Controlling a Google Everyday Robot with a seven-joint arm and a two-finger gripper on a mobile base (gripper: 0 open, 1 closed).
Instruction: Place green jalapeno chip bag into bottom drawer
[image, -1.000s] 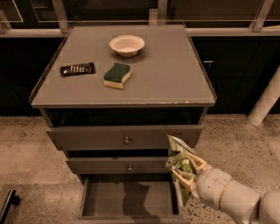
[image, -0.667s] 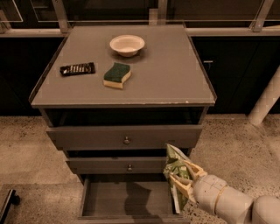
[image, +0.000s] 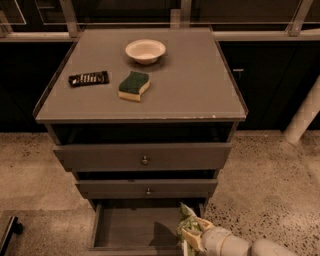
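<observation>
Bottom drawer (image: 125, 227): lowest grey tray of a three-drawer cabinet, pulled open. Flat floor shows open across its left and middle.

Crumpled light-green foil chip bag (image: 187, 220): upright at the drawer's right wall, overlapping that edge.

Claw (image: 192, 236): pale, clenched on the bag's middle, at the drawer's right front corner.

Arm (image: 235, 246): low, entering from the drawer's right and reaching leftward.

Counter (image: 200, 85), above the drawer: white bowl (image: 145, 50), green-and-yellow sponge (image: 134, 86), black bar (image: 88, 78).
</observation>
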